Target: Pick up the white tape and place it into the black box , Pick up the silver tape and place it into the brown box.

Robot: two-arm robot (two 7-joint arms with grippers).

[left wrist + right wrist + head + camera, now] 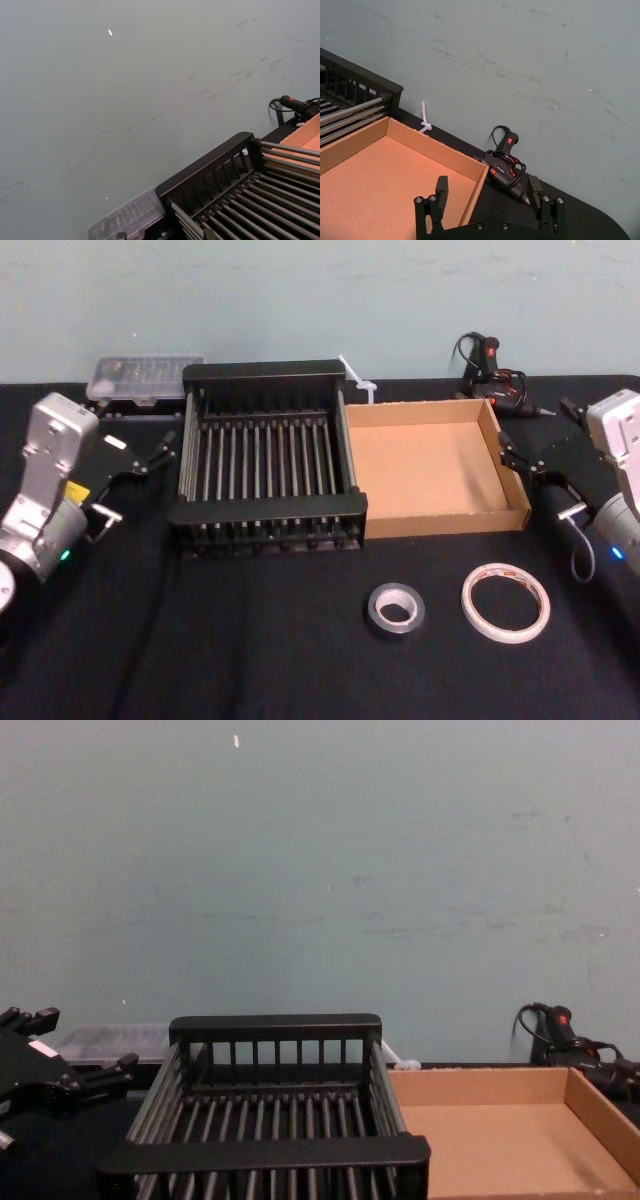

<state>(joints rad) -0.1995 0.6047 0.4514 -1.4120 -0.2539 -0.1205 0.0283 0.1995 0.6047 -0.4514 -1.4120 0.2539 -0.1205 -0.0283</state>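
Right gripper (pixel 488 197) wide right of brown box (pixel 380 175), head view adds silver tape (pixel 396 610), white tape (pixel 505 602)

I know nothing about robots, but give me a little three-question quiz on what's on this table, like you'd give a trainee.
1. True or false: the white tape already lies inside the black box.
2. Which roll lies nearer the robot's right side, the white tape or the silver tape?
   A. the white tape
   B. the silver tape
3. Fill in: the brown box stands right beside the black box, on the robot's ______ side of it.

Key
1. False. Both rolls lie flat on the black table, in front of the boxes.
2. A.
3. right. The left gripper and right gripper hang open at the table's two sides, holding nothing.
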